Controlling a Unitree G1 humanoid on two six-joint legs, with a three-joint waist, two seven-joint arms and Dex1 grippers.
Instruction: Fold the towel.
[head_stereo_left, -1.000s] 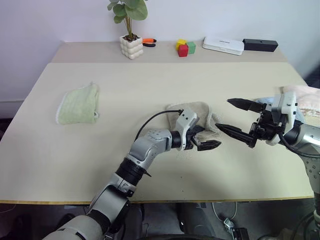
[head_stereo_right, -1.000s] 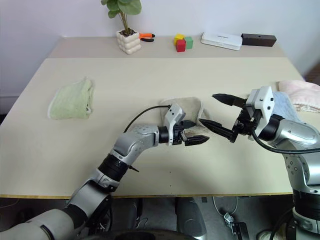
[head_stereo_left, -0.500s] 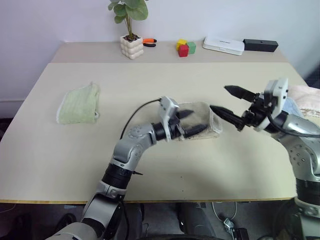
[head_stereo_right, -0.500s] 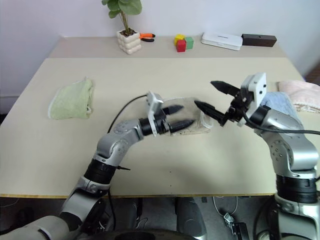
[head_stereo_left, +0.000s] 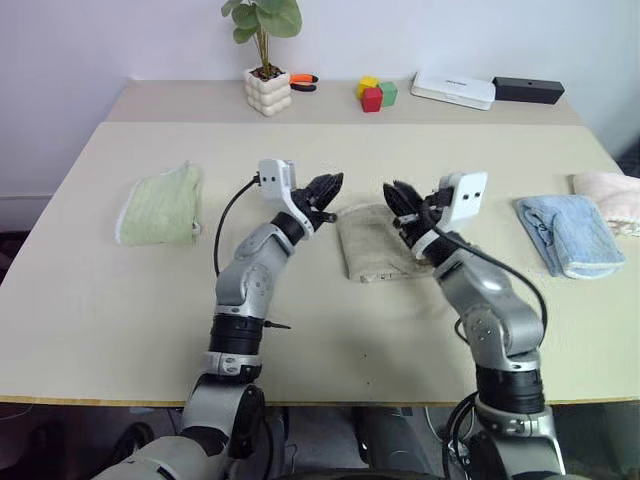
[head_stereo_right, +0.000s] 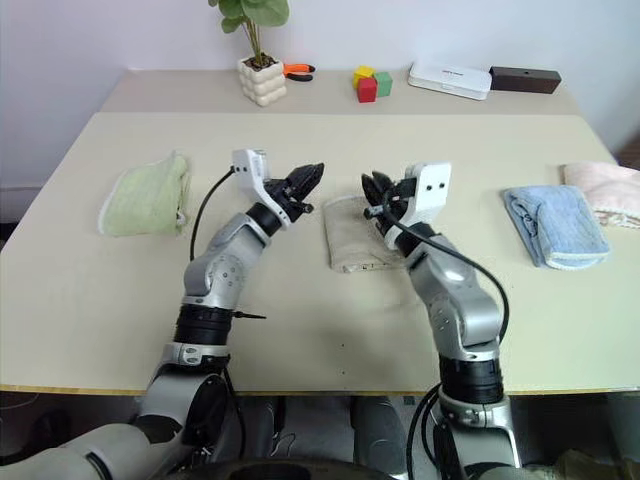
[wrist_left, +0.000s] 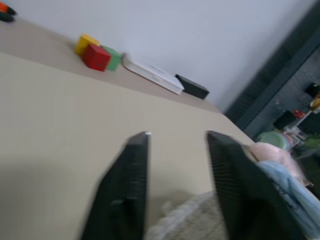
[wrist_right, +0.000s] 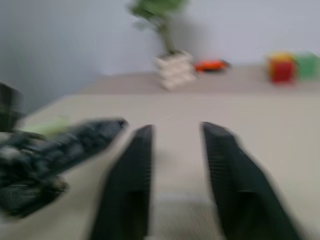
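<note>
Folding looked part done. The towel (head_stereo_left: 372, 245) lay flat on the table (head_stereo_left: 300, 340) as a roughly square pad, so I think one fold was already in it. It sat just below the two grippers and a bit nearer to the robot than they were, with its far end about between them.

The next step, I think, was one more fold. For that the grippers would need to open, go down to two corners at one end, pinch them, and carry that end over to the other end. The corners should be lined up so the edges match.

The left gripper (head_stereo_left: 328, 187) hung in the air just past the far left corner of the towel. It was only a little way open. It did not seem to hold anything, and it looked clear of the cloth.

The right gripper (head_stereo_left: 398, 197) hung over the far right corner. It was nearly closed, with nothing in it, and the towel lay loose below it.

Out to the left of the left gripper was a green cloth (head_stereo_left: 160, 205), well apart. Out to the right of the right gripper was a blue cloth (head_stereo_left: 565, 232), also well apart.

Far beyond both grippers stood a plant pot (head_stereo_left: 267, 92) and some coloured blocks (head_stereo_left: 372, 95).
</note>
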